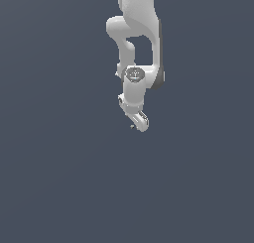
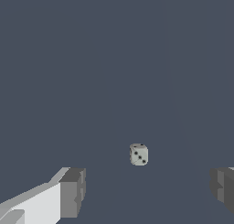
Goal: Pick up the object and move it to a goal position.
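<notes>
The arm (image 1: 136, 43) reaches straight down, its pincer (image 2: 146, 191) spread wide above a small white die (image 2: 138, 154).

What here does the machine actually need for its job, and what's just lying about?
Needed:
- die, the thing to pick up
- tool, open, its fingers apart and not touching the die

Lying about:
- nothing else shows, only the bare grey floor

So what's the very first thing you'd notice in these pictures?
The big white robot arm hanging down from the top of the exterior view, with nothing but flat grey around it. Then, in the wrist view, a tiny white die with black dots, sitting alone on the grey floor. The gripper is open, and the die isn't in it.
</notes>
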Robot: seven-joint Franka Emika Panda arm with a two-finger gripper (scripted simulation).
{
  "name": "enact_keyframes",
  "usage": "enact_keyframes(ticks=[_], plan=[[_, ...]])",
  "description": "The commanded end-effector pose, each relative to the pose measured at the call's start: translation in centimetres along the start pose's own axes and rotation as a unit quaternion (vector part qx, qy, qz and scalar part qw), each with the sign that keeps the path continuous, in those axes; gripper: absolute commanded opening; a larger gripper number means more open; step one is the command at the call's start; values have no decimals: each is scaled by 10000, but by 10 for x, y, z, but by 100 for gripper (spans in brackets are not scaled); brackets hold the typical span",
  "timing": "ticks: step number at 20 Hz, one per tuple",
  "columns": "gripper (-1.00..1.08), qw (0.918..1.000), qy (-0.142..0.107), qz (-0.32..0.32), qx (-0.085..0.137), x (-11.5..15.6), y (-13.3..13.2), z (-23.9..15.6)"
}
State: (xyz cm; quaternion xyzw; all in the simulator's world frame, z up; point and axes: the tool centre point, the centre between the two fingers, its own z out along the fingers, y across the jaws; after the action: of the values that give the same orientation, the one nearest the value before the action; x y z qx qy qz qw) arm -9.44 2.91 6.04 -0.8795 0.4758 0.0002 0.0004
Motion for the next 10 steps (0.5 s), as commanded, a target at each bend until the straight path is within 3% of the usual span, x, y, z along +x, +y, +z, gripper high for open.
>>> enact_keyframes(ticks=[1,10], plan=[[100,10000,3,74,-2,-1,1,1],[100,10000,2,68,-3,-1,2,12]])
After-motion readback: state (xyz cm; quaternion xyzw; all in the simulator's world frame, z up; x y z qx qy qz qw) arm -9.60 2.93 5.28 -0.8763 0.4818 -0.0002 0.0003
